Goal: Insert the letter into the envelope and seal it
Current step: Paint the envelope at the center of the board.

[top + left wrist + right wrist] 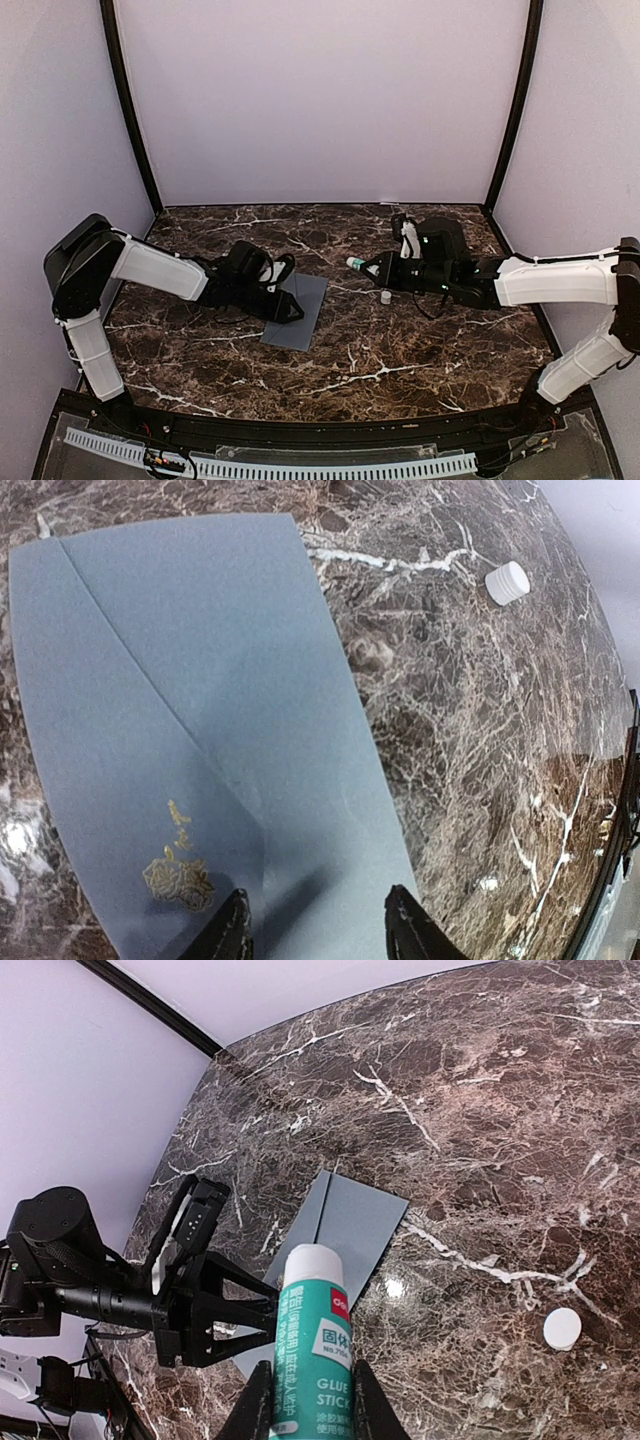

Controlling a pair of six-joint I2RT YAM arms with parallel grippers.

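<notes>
The slate-grey envelope (303, 318) lies flat on the marble table, its pointed flap folded down, with a gold rose print (178, 875) near the flap tip. The letter is not in view. My left gripper (287, 306) is open, its fingertips (236, 916) spread over the envelope's (200, 680) middle, holding nothing. My right gripper (310, 1400) is shut on a green glue stick (312, 1340), uncapped, white tip pointing at the envelope (355, 1215). In the top view the right gripper (375, 268) hovers to the right of the envelope, apart from it.
The glue stick's white cap (385, 296) stands on the table right of the envelope, and also shows in the left wrist view (508, 582) and right wrist view (562, 1328). The table's dark rim (625, 810) lies further right. Lilac walls enclose the back and sides.
</notes>
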